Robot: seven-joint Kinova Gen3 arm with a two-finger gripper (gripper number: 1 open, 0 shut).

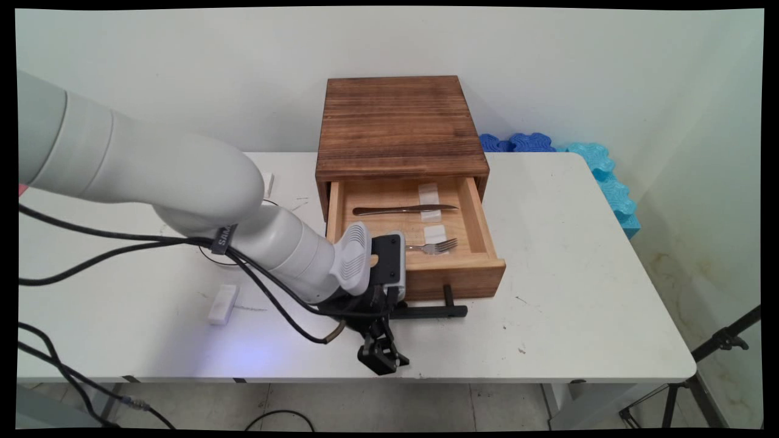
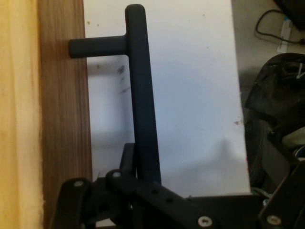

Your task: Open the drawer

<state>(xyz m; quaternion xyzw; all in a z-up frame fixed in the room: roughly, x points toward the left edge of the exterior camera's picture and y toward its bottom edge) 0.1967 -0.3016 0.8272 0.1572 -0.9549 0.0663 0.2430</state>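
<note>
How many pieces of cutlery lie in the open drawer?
2: a knife toward the drawer's back, a fork near its front. The arm hides the front left corner.

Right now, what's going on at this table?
The white arm reaches low in front of a wooden drawer box, with its gripper at the black bar handle of the drawer. The drawer stands pulled out. Inside it lie a knife and a fork, with two pale patches on the drawer floor. A small white block lies on the table to the left.
</note>
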